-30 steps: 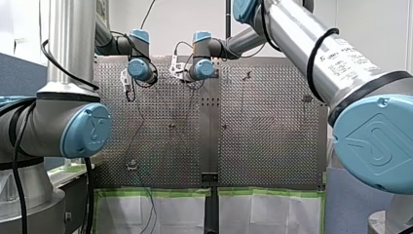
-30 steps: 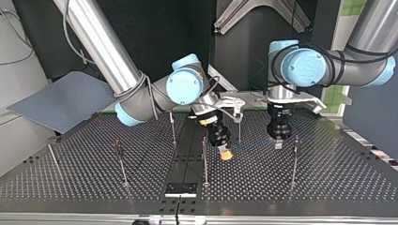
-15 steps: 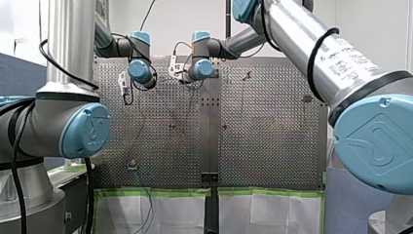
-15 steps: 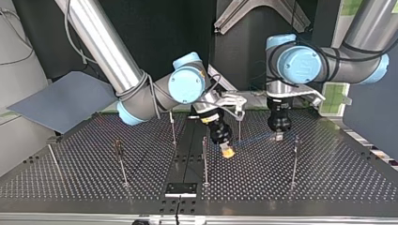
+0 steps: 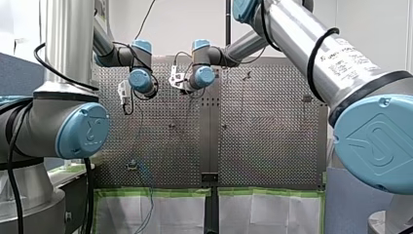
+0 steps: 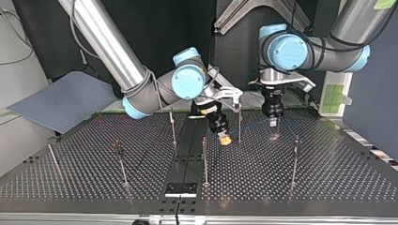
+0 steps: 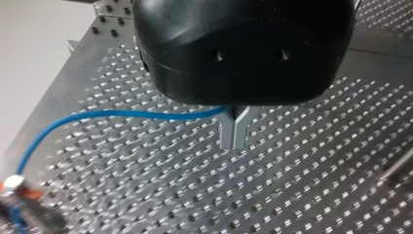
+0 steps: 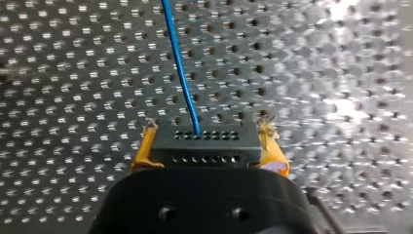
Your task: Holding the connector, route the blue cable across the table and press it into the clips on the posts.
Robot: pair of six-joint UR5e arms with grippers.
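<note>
My right pincer [image 6: 225, 139], yellow pads clamped on the black rectangular connector [image 8: 204, 146], feeds the thin blue cable [image 7: 122, 114] above the perforated metal desk [image 6: 94, 164] to my left pincer [image 7: 234, 131], nipped narrowly on it. In the top view a slim post [image 6: 240, 123] stands between them.

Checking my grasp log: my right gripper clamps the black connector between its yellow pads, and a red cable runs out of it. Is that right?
Not quite: it is a blue cable, not a red one. In the right wrist view my right gripper clamps the black connector between its yellow pads, and the blue cable runs out of it.
</note>
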